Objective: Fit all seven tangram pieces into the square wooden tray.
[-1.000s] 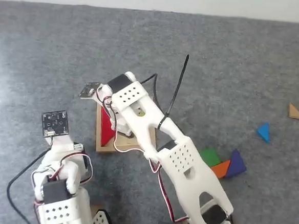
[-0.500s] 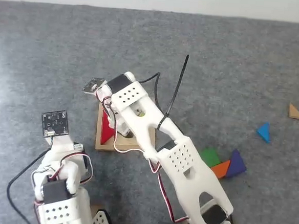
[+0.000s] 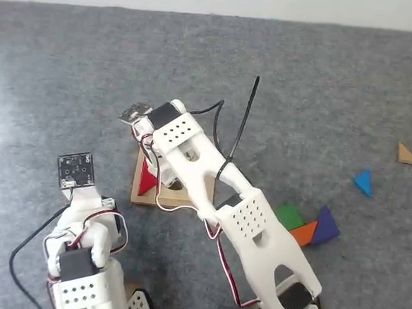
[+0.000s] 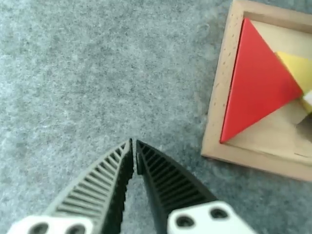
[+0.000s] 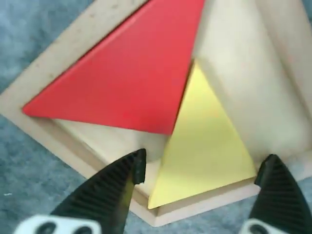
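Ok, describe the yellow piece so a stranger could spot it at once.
Find the square wooden tray on the grey table. Two triangles lie inside it, and the yellow triangle is the one directly below the open right gripper. The neighbour at its side is the red triangle, so colour alone settles it.

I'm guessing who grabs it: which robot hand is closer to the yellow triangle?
Right. The right gripper hangs open straight above the yellow triangle, a finger on either side. The left gripper is shut over the grey mat outside the wooden tray, beyond the red triangle.
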### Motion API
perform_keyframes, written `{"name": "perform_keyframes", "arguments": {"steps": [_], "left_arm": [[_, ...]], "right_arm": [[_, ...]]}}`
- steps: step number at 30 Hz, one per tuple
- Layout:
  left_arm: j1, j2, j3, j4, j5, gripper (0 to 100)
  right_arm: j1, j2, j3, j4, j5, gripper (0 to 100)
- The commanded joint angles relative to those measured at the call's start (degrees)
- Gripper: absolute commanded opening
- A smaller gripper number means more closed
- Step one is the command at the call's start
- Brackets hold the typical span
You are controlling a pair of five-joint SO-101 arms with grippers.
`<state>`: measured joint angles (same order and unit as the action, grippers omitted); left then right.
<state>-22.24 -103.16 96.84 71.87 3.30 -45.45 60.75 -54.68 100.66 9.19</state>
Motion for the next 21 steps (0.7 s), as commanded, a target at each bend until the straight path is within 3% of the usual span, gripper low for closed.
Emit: {"name": "perform_keyframes", "arguments": {"steps": [1, 7, 21], "left_arm": [[-0.18, -0.97, -0.40, 0.44, -0.26, 1], [-0.18, -0.97, -0.40, 0.44, -0.26, 1], [-0.18, -0.97, -0.40, 0.44, -0.26, 1]], "right_arm": [[0.57, 1.19, -0.53, 2.15, -1.67, 30.2], [0.57, 1.36, -0.53, 2.15, -1.58, 14.3], [1.10, -4.09, -0.53, 2.33, -1.76, 14.0]]}}
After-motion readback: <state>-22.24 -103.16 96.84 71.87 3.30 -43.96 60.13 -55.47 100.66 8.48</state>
